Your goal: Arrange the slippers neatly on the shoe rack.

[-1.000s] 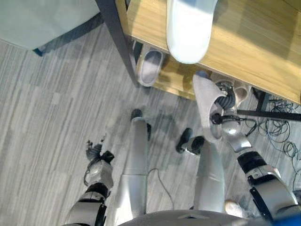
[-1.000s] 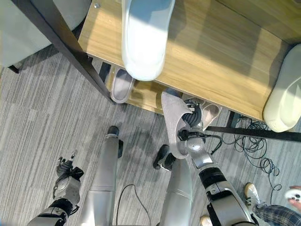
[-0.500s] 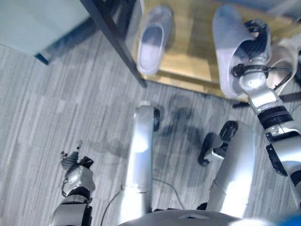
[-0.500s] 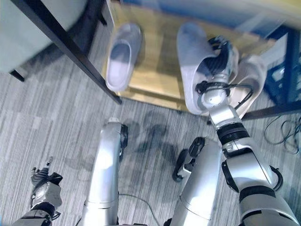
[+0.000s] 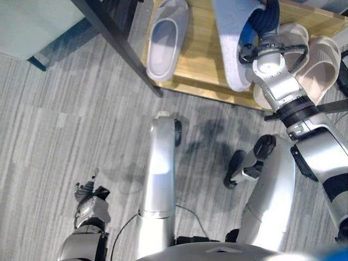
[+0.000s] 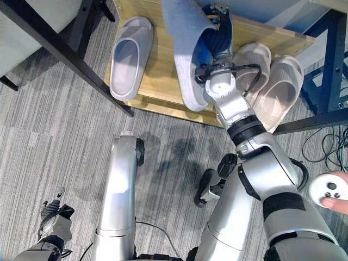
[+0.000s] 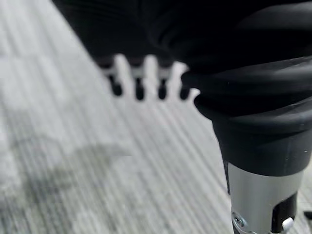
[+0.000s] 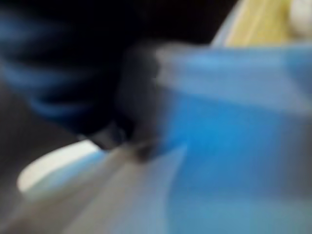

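Note:
A grey slipper [image 5: 166, 38] lies on the wooden bottom shelf [image 5: 202, 68] of the shoe rack, toe pointing away from me. Its mate, a second grey slipper [image 6: 182, 51], hangs tilted over the shelf just right of it, with my right hand [image 6: 217, 38] shut on it and the fingers tucked into its opening. The held slipper's heel is just short of the shelf's front edge. My left hand [image 5: 88, 197] hangs low by my side over the carpet, its fingers [image 7: 140, 80] straight and holding nothing.
Two beige slippers [image 6: 283, 87] sit on the same shelf, right of my right hand. The rack's black leg [image 5: 117, 46] slants down at the left. A person's hand holds a white controller [image 6: 330, 189] at the right edge. Grey carpet [image 5: 54, 125] lies in front.
The view has tipped toward the bottom shelf. My right hand has carried the grey slipper forward from in front of the rack to over the shelf, beside the first grey slipper.

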Motion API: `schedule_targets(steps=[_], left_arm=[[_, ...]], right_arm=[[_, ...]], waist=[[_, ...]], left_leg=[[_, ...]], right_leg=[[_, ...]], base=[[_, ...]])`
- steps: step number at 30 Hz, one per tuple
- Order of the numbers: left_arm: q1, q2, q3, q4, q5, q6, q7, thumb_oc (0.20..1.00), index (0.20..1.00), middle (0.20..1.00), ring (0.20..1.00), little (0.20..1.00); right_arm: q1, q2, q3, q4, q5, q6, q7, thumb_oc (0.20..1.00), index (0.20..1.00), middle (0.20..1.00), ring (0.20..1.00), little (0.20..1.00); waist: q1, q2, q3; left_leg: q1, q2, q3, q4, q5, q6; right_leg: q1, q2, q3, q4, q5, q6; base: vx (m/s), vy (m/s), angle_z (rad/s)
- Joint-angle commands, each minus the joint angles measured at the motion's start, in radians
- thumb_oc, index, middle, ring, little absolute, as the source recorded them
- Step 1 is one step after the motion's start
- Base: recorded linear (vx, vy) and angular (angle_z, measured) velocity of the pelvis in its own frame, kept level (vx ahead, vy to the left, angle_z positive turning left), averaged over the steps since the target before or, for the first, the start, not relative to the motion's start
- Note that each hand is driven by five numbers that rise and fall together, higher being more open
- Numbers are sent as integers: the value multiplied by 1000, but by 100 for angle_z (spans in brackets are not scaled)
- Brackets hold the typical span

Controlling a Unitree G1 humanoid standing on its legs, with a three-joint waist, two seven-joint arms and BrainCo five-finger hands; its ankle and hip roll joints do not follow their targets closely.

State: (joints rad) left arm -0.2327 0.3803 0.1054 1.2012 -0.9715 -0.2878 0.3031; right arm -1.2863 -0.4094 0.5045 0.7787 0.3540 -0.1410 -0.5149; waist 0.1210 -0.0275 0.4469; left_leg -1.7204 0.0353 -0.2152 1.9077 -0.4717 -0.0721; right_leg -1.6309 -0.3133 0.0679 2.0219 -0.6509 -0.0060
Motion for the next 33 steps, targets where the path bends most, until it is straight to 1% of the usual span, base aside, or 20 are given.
schedule_targets(steps=[1, 6, 9, 10, 11, 12, 17, 22, 23, 24, 29, 33], left_arm=[[-1, 31, -62, 19, -26, -10, -17, 1000, 1000, 1000, 1000, 1000], [11, 38, -88, 5, -43, -4, -24, 1000, 1000, 1000, 1000, 1000], [17, 40, -97, 4, -39, 1, -25, 1000, 1000, 1000, 1000, 1000], [29, 29, -113, -28, -50, -22, -7, 1000, 1000, 1000, 1000, 1000], [42, 21, -124, -54, -43, -18, -4, 1000, 1000, 1000, 1000, 1000], [80, 12, -146, -88, -41, -14, 1, 1000, 1000, 1000, 1000, 1000], [115, 12, -169, -111, -33, -11, 0, 1000, 1000, 1000, 1000, 1000], [148, 13, -216, -159, -24, -5, -14, 1000, 1000, 1000, 1000, 1000], [152, 15, -227, -171, -25, -7, -19, 1000, 1000, 1000, 1000, 1000], [160, 16, -234, -178, -29, -6, -20, 1000, 1000, 1000, 1000, 1000], [194, 19, -275, -190, -23, 15, -44, 1000, 1000, 1000, 1000, 1000], [208, 18, -311, -177, -4, 34, -60, 1000, 1000, 1000, 1000, 1000]], right_arm=[[-176, -8, 7, -9, 84, -47, -11, 200, 200, 200, 200, 200], [-189, 40, -3, 112, 129, -36, -40, 200, 200, 200, 200, 200], [-187, 53, -9, 125, 136, -32, -52, 200, 200, 200, 200, 200], [-182, 61, -15, 136, 144, -28, -68, 200, 200, 200, 200, 200], [-185, 67, -16, 145, 145, -25, -74, 200, 200, 200, 200, 200], [-187, 76, -13, 180, 120, -1, -95, 200, 200, 200, 200, 200], [-199, 104, 3, 255, 89, 18, -112, 200, 200, 200, 200, 200], [-220, 117, 25, 336, 85, 44, -109, 200, 200, 200, 200, 200], [-228, 125, 23, 358, 92, 47, -113, 896, 896, 896, 896, 896], [-233, 128, 26, 374, 94, 49, -116, 1000, 1000, 1000, 1000, 1000], [-244, 135, 17, 405, 148, 30, -129, 1000, 1000, 1000, 1000, 1000], [-237, 146, 1, 409, 247, -6, -124, 1000, 1000, 1000, 1000, 1000]], waist=[[28, 3, 73], [35, 17, 73], [34, 20, 73], [36, 24, 73], [37, 27, 73], [39, 34, 73], [45, 48, 73], [52, 60, 73], [55, 63, 73], [57, 65, 73], [59, 61, 73], [56, 62, 73]], left_leg=[[150, 15, 37, -48, -149, 99], [150, 18, 42, -36, -166, 100], [150, 20, 44, -32, -173, 101], [150, 20, 46, -30, -176, 102], [150, 20, 46, -31, -176, 102], [150, 22, 50, -30, -181, 104], [150, 21, 50, -15, -190, 106], [150, 19, 54, -17, -194, 107], [150, 18, 54, -21, -193, 107], [150, 17, 56, -26, -191, 106], [150, 21, 68, -41, -186, 104], [150, 24, 70, -34, -190, 104]], right_leg=[[61, 21, 73, -22, -72, -132], [61, 18, 81, -16, -71, -131], [61, 20, 85, -11, -74, -133], [61, 18, 86, -11, -73, -133], [61, 17, 86, -11, -73, -133], [61, 14, 86, -9, -74, -135], [61, 16, 83, 3, -78, -136], [61, 13, 80, -2, -77, -137], [61, 14, 80, -6, -76, -137], [61, 12, 79, -10, -73, -136], [61, 15, 86, -20, -65, -135], [61, 19, 85, -18, -63, -137]], base=[[32, 42, 1], [25, 35, 1], [0, 0, 0], [0, 0, 0], [3, 38, -1], [0, 0, 0], [0, 25, 0], [-1, 36, 0], [-6, 41, 1], [-9, 35, 0], [-2, 6, 0], [0, 0, 0]])
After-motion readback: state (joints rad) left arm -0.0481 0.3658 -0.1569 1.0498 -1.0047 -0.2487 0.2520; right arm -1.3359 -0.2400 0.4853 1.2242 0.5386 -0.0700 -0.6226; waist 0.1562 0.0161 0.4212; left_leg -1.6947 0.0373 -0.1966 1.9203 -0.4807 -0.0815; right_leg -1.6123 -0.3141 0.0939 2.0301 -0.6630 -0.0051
